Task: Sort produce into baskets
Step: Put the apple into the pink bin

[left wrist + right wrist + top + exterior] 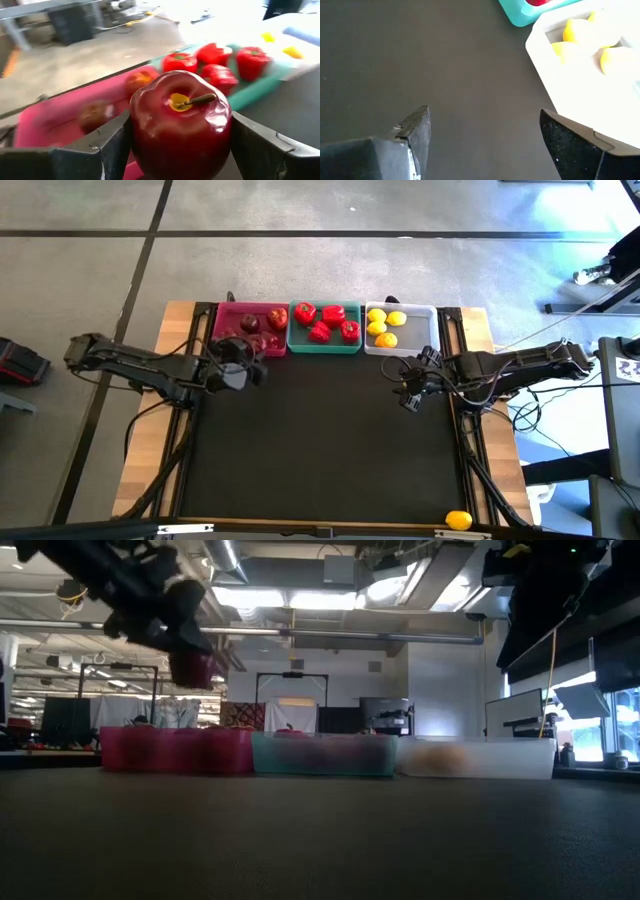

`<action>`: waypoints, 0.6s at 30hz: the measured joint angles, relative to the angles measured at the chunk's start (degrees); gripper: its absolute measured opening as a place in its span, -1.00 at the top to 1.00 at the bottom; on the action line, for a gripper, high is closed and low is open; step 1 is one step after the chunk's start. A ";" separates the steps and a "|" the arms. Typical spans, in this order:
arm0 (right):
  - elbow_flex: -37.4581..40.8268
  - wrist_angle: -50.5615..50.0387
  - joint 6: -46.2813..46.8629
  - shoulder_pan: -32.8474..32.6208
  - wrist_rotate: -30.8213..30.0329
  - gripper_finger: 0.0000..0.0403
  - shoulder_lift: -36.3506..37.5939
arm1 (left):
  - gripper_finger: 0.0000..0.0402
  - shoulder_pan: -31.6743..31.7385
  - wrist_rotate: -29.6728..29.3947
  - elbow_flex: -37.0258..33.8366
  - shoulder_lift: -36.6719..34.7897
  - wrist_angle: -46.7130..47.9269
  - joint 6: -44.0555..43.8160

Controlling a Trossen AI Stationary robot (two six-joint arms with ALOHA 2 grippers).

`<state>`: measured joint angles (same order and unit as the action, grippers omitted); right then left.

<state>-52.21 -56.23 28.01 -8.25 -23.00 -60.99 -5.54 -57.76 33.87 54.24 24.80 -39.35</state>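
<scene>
Near desk's far edge, by pink basket [232, 320]: left gripper [175, 145] clamped across apple [181, 125] flanks. Hard, glossy, probably slippery; best gripped mid-body. Right gripper [485, 145] agape, empty.

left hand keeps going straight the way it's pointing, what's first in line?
Probably the pink basket. The left hand, shut on an apple, points at that basket and the apples already in it; how far off it is isn't clear.
</scene>
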 joint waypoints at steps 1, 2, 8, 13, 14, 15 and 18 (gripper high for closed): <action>0.00 -0.01 0.00 0.01 -0.01 -0.48 0.00 | -0.39 0.80 -0.36 -0.73 -0.05 0.32 -1.20; 0.00 0.02 0.00 0.00 -0.10 -0.48 0.00 | -0.39 1.70 -0.40 -1.24 0.00 0.50 -2.23; 0.02 1.14 0.00 0.01 -1.03 -0.48 -0.02 | -0.39 6.95 -0.34 -2.99 0.63 0.29 -3.81; 1.22 2.83 0.00 0.01 0.24 -0.48 -0.01 | -0.39 10.43 0.19 -3.54 0.63 0.46 -2.68; 1.77 3.28 -0.02 0.02 0.28 -0.48 -0.02 | -0.39 11.03 0.35 -3.54 0.61 0.44 -2.38; 2.46 3.98 0.00 0.00 0.29 -0.48 -0.02 | -0.39 11.63 0.50 -3.54 0.63 0.51 -2.34; 5.06 6.76 -0.02 0.00 0.67 -0.48 -0.02 | -0.39 13.34 0.56 -3.54 0.63 0.82 -2.33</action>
<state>-47.14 -49.46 27.99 -8.25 -22.33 -61.01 7.80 -57.20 30.33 54.87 25.61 -41.67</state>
